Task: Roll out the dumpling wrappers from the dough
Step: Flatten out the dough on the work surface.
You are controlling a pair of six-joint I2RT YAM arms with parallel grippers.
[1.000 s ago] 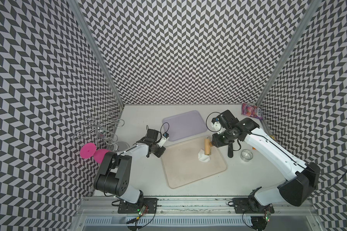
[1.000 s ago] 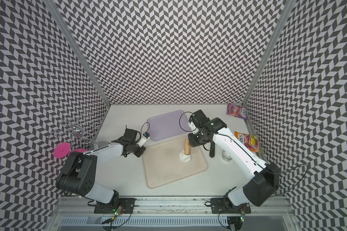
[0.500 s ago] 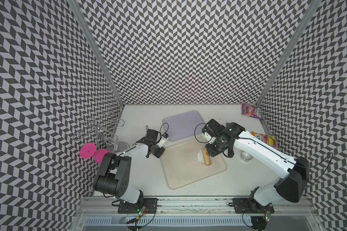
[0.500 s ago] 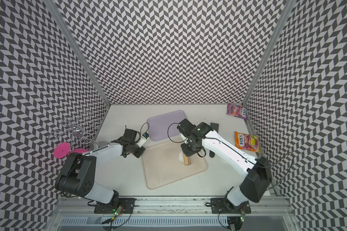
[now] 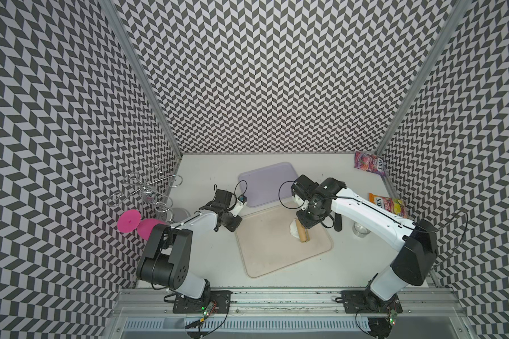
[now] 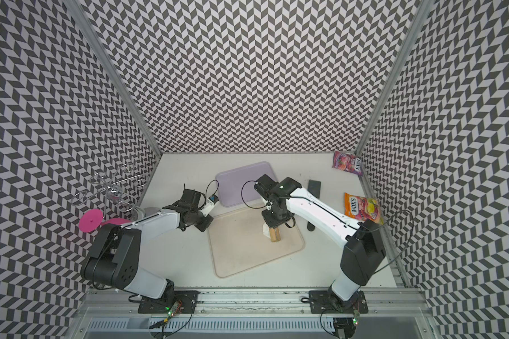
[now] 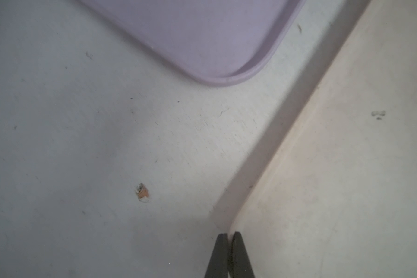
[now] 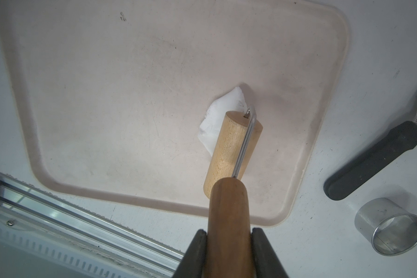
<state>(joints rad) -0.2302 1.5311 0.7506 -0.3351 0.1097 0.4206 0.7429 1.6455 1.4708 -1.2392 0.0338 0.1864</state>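
My right gripper (image 8: 229, 238), clamped on the roller (image 8: 229, 149), flattens dough (image 8: 214, 120) at the tray's (image 8: 106, 96) 3 o'clock; next, probably press toward 9 o'clock; left gripper (image 7: 229, 240) closed.

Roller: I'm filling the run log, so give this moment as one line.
right gripper: shut on wooden roller handle | drum: on dough edge, beige tray | left gripper: shut on tray corner

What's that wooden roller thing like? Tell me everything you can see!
The wooden roller has a pale, smooth wooden drum, a thin metal wire pinned into the drum's end, and a darker brown wooden handle. The right gripper clamps the handle between its jaws. The drum lies low on the beige tray, covering one edge of the white dough, which pokes out beside it.
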